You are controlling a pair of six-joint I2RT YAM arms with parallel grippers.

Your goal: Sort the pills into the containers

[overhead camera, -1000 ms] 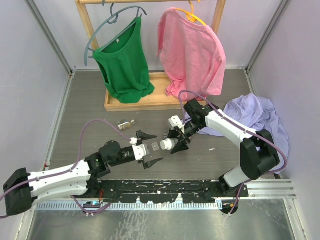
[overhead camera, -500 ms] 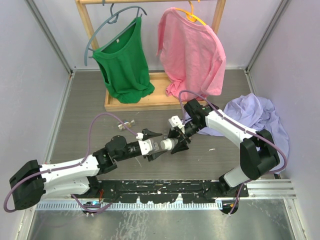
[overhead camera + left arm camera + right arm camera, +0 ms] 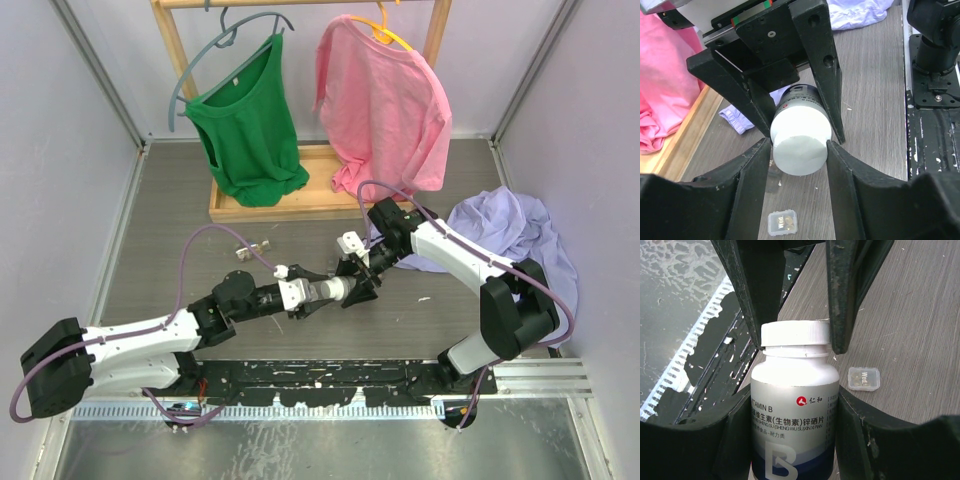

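A white pill bottle (image 3: 792,410) marked Vitamin B lies level above the table, and my right gripper (image 3: 795,400) is shut on its body. My left gripper (image 3: 799,150) faces it from the left, with both fingers pressed on the bottle's white cap (image 3: 800,155). In the top view the two grippers meet at the bottle (image 3: 332,289) in mid-table. A clear container (image 3: 781,222) labelled "Wed." lies on the table under the bottle with yellowish pills inside, and the same container (image 3: 864,377) shows in the right wrist view. More small containers (image 3: 251,249) sit further back left.
A wooden rack (image 3: 290,208) at the back carries a green shirt (image 3: 247,130) and a pink shirt (image 3: 385,100). A lilac cloth (image 3: 505,235) lies heaped at the right. A black rail (image 3: 330,375) with white flecks runs along the near edge.
My left arm has reached right to the bottle, and its jaws have narrowed from wide open onto the cap. The right arm and the bottle have stayed still.
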